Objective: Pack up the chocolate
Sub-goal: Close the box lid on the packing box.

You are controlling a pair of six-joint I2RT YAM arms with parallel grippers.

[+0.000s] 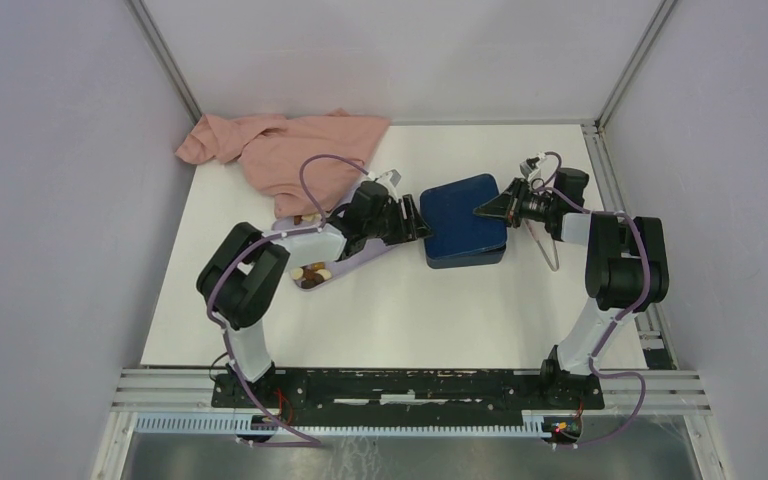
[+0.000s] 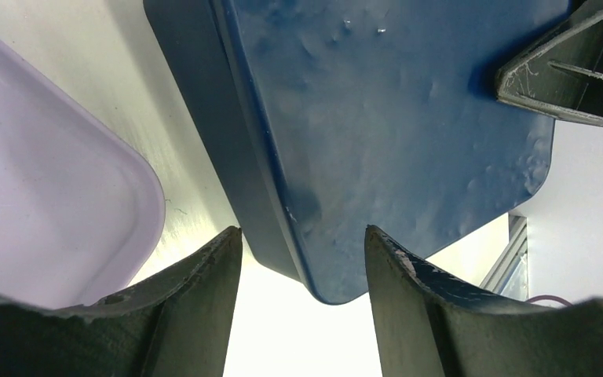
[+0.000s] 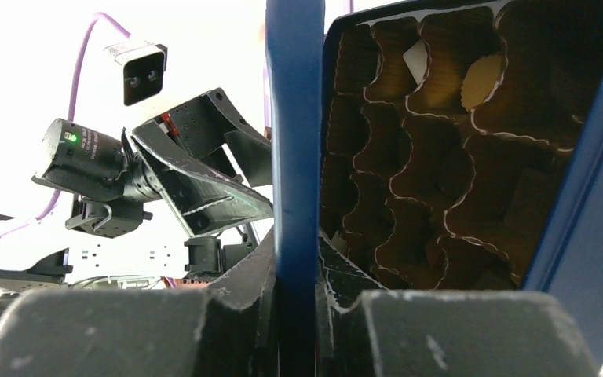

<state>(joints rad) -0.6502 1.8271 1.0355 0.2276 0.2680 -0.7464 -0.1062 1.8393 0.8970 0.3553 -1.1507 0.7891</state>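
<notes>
While my right gripper (image 3: 294,263) pinches the lid of the box (image 1: 463,226), my left gripper (image 2: 302,237) hangs wide open and empty at its corner. The chocolate (image 1: 312,273) sits in the tray (image 2: 55,165) on the white table (image 1: 410,310), grey walls (image 1: 50,200) around, pink cloth (image 1: 280,147) at the back

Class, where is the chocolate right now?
In the top view, the chocolate lies on the lilac tray, left of centre, left of the blue box.

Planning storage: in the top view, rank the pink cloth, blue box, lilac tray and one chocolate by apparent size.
1. pink cloth
2. dark blue box
3. lilac tray, partly hidden, so its rank against the box is unsure
4. chocolate, clearly smallest
</notes>
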